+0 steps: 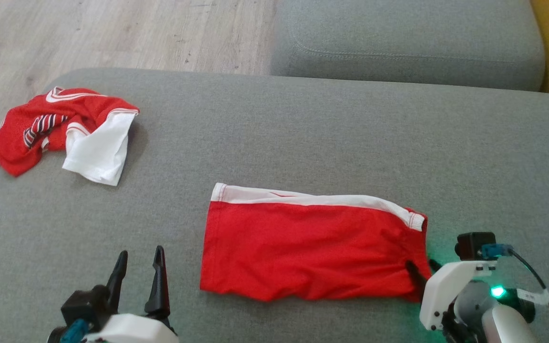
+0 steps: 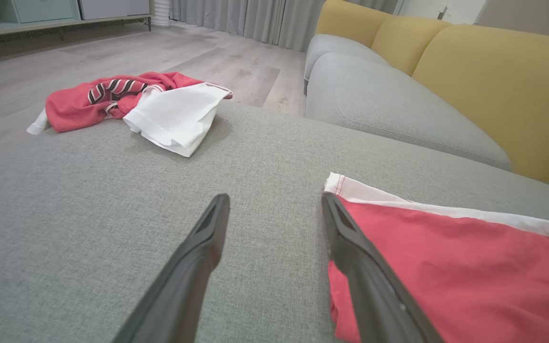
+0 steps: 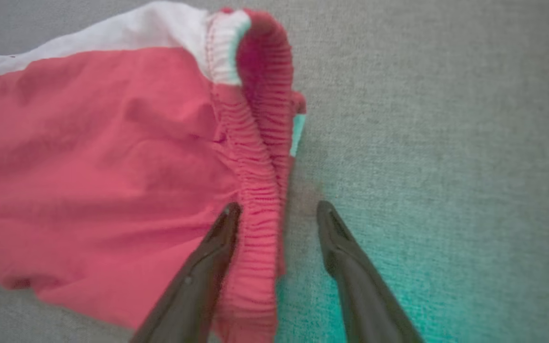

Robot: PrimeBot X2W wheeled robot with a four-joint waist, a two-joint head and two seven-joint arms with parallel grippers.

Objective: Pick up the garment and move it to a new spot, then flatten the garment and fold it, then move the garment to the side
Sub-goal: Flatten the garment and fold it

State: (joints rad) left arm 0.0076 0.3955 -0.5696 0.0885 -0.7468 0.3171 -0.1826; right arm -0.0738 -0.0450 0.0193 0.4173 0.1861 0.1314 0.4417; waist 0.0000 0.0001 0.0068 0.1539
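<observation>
Item: red shorts (image 1: 312,247), the garment in hand
Location: flat on the wide grey cushion (image 1: 303,133), right of its middle and toward the near edge
Condition: laid out in a rough rectangle, mostly smooth, with some soft creases along the near hem; a white stripe (image 1: 312,197) runs the length of the far edge; the gathered elastic waistband (image 3: 255,200) forms the end on the robot's right, slightly lifted and rumpled

Right gripper (image 1: 421,263): at the waistband end of the shorts, fingers spread apart and straddling the elastic; in the right wrist view one finger lies on the red cloth and the other over the bare cushion just beside it; nothing pinched. A green light (image 1: 497,291) glows on the wrist and tints the cushion nearby

Left gripper (image 1: 141,252): near the lower left, fingers wide apart and empty, above the bare cushion just beside the shorts' left edge, not touching them

Also present: a crumpled red and white shirt (image 1: 60,128) at the far left corner of the cushion, well apart from the shorts; a second grey cushion (image 1: 408,43) beyond; yellow sofa backs (image 2: 493,71); pale wood floor (image 1: 112,33)
</observation>
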